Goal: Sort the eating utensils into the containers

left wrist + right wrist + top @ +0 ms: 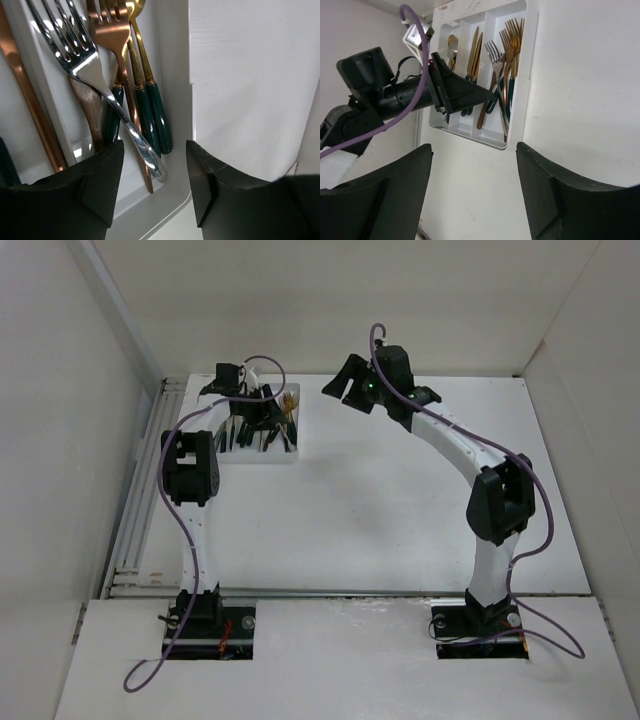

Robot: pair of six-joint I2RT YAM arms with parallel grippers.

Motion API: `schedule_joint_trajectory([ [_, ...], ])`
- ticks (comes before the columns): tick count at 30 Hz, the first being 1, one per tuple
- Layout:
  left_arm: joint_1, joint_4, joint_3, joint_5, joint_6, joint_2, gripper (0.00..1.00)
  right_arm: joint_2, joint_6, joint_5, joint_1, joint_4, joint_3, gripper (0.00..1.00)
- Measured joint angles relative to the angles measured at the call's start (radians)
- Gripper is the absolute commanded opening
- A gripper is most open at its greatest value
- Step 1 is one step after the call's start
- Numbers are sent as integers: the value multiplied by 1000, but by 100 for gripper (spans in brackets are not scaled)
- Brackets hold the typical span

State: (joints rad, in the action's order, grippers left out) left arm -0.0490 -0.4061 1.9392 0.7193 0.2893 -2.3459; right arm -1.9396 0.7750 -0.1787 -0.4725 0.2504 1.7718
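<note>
No readable text or labels

Tray (528, 75) sits upper left of the top view on the tabletop (400, 520); forks (507, 60) in its right compartment; my left jaws over it, right jaws off to its right.

Polished metal, smooth plastic.
I see a mirror-glossy silver metal fork (84, 67) and a smooth, faintly shiny white plastic tray (177, 75).
</note>
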Motion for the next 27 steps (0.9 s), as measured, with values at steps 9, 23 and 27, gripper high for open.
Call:
schedule_joint_trajectory([
  [9, -2, -96, 171, -219, -94, 31, 68, 63, -73, 58, 47, 65, -21, 81],
  [23, 58, -23, 205, -1019, -276, 435, 100, 415, -217, 435, 531, 259, -196, 100],
  [27, 219, -31, 149, -1110, -232, 451, 100, 452, -253, 580, 529, 261, -216, 100],
])
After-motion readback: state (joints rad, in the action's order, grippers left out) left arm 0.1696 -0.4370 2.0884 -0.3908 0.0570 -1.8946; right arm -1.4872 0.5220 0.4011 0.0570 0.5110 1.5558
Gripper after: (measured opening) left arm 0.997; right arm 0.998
